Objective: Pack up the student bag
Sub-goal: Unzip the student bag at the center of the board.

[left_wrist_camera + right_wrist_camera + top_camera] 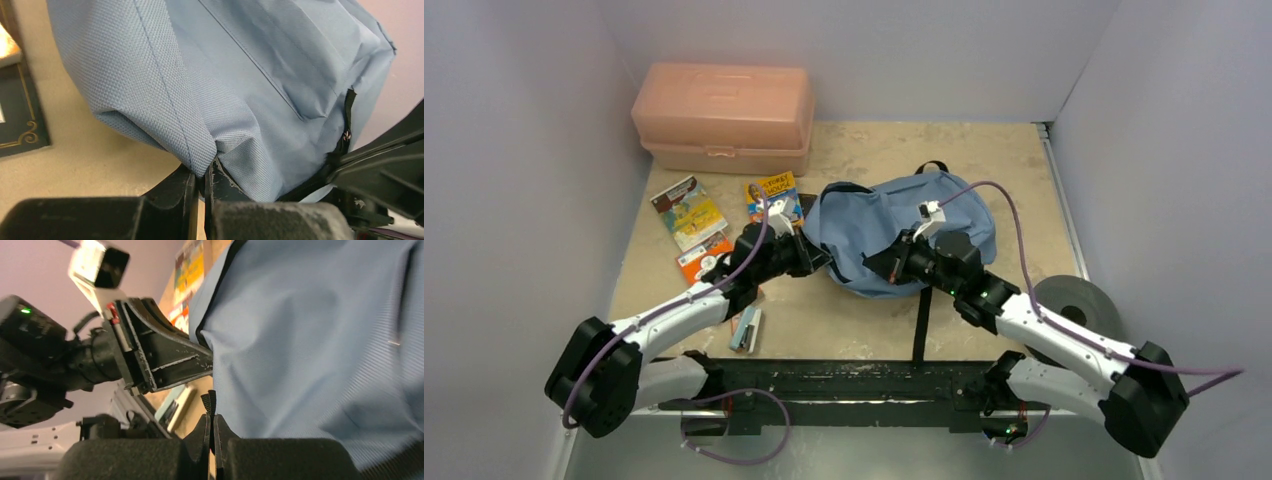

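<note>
Overhead; wrist cams near student bag (874, 215)

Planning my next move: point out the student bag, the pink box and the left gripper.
student bag (864, 215): top view, bare blue fabric.
pink box (724, 103): top view, middle of lid.
left gripper (202, 172): left wrist view, between fingertips pinching bag fabric.

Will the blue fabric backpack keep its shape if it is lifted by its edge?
Probably floppy: the soft dusty-blue fabric backpack lies slumped and creased, and its cloth bunches where the left tool pinches it. Likely light, since it looks slack, not bulging. It should drag rather than roll.
</note>
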{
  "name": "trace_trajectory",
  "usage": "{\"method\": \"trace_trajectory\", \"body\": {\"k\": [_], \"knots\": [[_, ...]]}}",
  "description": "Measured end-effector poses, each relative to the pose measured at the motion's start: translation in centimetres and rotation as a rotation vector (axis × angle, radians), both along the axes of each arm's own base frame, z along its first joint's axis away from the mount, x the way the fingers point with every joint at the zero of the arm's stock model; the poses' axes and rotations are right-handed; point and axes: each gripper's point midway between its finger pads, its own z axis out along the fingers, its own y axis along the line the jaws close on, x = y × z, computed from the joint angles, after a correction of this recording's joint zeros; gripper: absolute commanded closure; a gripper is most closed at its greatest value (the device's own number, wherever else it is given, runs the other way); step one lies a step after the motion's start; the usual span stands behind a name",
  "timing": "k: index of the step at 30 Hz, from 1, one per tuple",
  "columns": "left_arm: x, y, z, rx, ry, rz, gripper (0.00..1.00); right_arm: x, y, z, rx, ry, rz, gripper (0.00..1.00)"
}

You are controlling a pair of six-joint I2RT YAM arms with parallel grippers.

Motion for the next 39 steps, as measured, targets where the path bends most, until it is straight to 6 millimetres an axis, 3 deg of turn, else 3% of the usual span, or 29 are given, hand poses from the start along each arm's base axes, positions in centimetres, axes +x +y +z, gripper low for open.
{"method": "trace_trajectory", "body": {"k": [5,8,10,12,14,16,17,19,22,28,30,32,35,39], "knots": [[-0.6,-1.9,-0.7,0.038,0.006,0.023,0.99,-0.6,1.3,-3.3,-0.043,0.133,0.052,1.0],[-0.8,-2.2,-0.4,0.04,-0.007,0.032,0.61,-1.2,0.7,-3.4,-0.057,0.149,0.041,1.0],[-0.9,-1.8,-0.2,0.059,-0.01,0.043,0.41,-1.3,0.1,-3.2,-0.072,0.135,0.032,1.0],[-1.3,-1.0,0.1,0.083,-0.007,0.055,0.26,-1.4,-0.2,-3.1,-0.106,0.09,0.048,1.0],[-2.4,0.0,0.8,0.103,-0.005,0.057,0.21,-1.4,-0.4,-3.1,-0.131,0.043,0.066,1.0],[-3.6,1.3,1.9,0.12,-0.01,0.064,0.18,-1.6,-0.8,-3.5,-0.153,0.002,0.081,0.86],[-4.1,1.8,2.7,0.122,-0.013,0.068,0.17,-1.7,-0.9,-4.0,-0.162,-0.007,0.086,0.72],[-4.9,2.5,4.3,0.126,-0.01,0.073,0.19,-1.9,-1.1,-4.9,-0.186,-0.003,0.095,0.56],[-5.7,2.7,6.1,0.106,0.002,0.06,0.25,-2.0,-0.9,-5.8,-0.228,0.031,0.118,0.4],[-6.7,-0.1,4.8,0.056,0.119,-0.028,0.28,-3.3,-1.9,-6.2,-0.276,0.185,0.095,0.34],[-7.1,-1.6,3.1,0.086,0.174,-0.066,0.29,-4.1,-3.3,-6.7,-0.269,0.293,0.008,0.35],[-7.7,-3.3,1.4,0.134,0.221,-0.114,0.3,-4.9,-4.7,-7.7,-0.249,0.409,-0.087,0.28],[-8.4,-5.7,0.3,0.181,0.252,-0.175,0.31,-6.4,-6.8,-10.7,-0.228,0.602,-0.236,0.13],[-8.3,-7.8,0.6,0.206,0.231,-0.211,0.31,-7.7,-9.1,-14.9,-0.222,0.8,-0.397,0.1]]}}
